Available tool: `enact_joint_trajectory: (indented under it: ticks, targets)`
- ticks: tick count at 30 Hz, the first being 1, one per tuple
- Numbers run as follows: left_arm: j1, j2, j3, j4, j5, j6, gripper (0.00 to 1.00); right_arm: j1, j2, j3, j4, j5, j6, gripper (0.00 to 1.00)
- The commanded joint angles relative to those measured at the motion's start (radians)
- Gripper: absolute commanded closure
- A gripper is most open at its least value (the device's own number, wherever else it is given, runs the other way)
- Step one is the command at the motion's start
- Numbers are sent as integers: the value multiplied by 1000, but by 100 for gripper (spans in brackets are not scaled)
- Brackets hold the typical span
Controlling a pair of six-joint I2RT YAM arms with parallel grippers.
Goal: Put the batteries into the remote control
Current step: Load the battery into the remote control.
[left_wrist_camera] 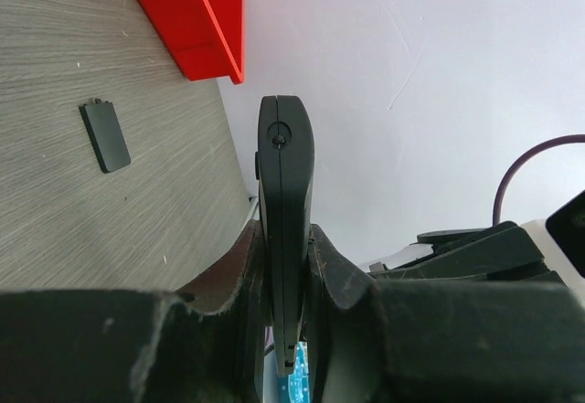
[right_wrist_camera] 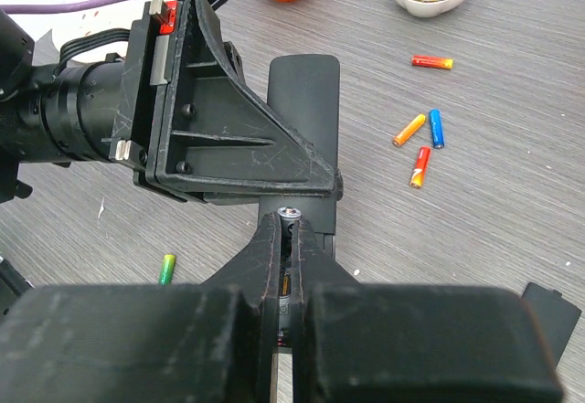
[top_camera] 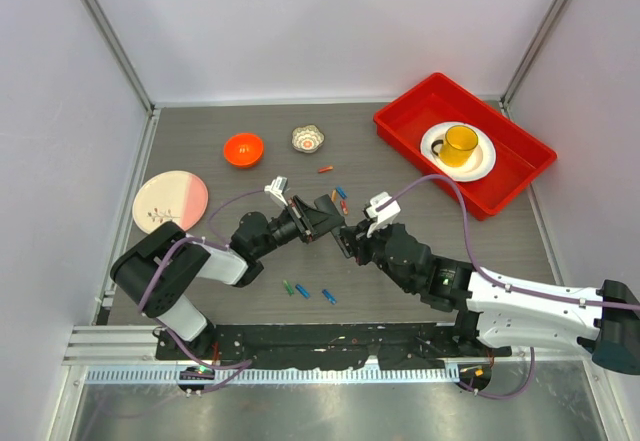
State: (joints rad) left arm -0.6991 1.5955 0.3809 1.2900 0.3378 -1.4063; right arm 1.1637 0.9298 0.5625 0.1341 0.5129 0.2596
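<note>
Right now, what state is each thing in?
remote control: on edge, clamped in left gripper
battery: pinched in right gripper, at the remote
battery cover: off, flat on table
loose batteries: lying on table
yellow mug: upright on white plate

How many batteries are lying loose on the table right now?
7: one battery near the small patterned dish, three clustered beside the held remote, three toward the near edge. An eighth sits between the right fingers; others may be hidden.
</note>
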Motion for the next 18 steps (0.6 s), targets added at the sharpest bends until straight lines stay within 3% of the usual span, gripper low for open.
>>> enact_joint_trajectory:
  ticks: [1,18]
  targets:
    - [-4,-19,18,256,15,4,100,7,-5,-6,19,22,-17,99]
    - [-5,-14,39,256,21,-6,100,14,3,-36,38,-22,18,99]
